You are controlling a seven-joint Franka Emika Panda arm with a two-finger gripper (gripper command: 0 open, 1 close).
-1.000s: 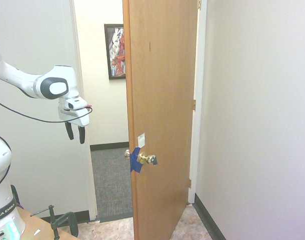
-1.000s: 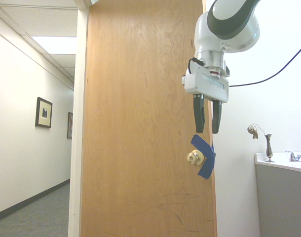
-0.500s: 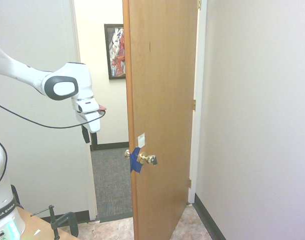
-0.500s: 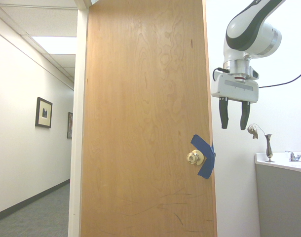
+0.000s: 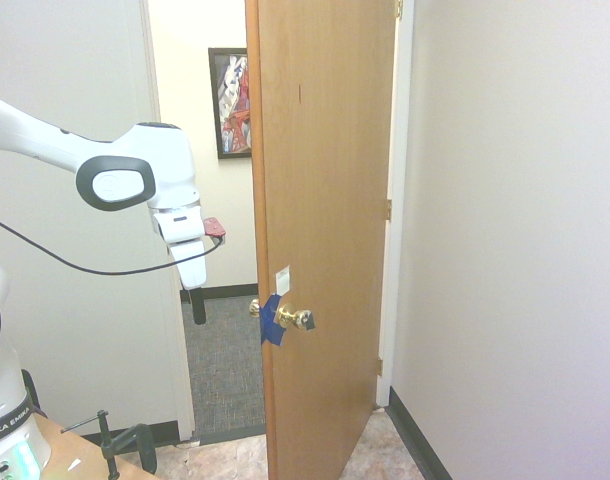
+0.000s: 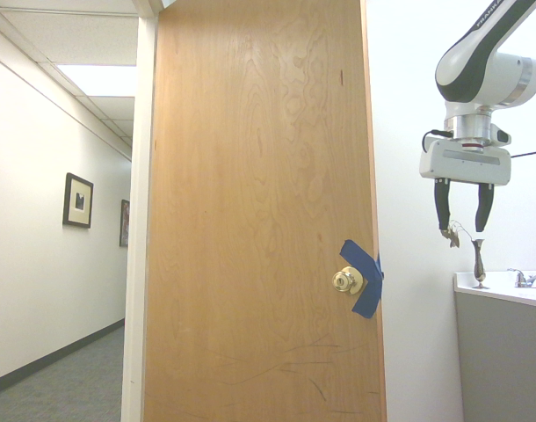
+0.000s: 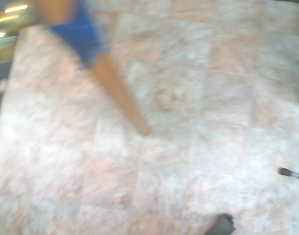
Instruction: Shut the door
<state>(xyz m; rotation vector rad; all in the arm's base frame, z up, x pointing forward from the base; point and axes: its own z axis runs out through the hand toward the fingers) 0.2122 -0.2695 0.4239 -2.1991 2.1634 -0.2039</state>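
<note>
We find the door (image 5: 325, 230) standing well open, swung into the room on hinges at its far edge, with its free edge — the one carrying the knob (image 5: 295, 318) and the blue tape (image 5: 273, 322) — pointing toward us in the first exterior view. Its long axis is vertical, floor to lintel. The gripper (image 6: 464, 204) hangs pointing down with its fingers parted and nothing between them; we can see clear wall through the gap in the second exterior view.

The relation that matters: the gripper sits beside the door's free edge, apart from it and not touching, a little above the knob's height. In the first exterior view the gripper (image 5: 198, 305) is on the doorway side of that edge, with the hallway carpet behind it. The wrist view is blurred, showing tile floor (image 7: 188, 122) and a smear of orange wood and blue tape.

We judge that the push has not begun — the arm would need to meet the door's face near the knob edge and drive it toward the frame.
</note>
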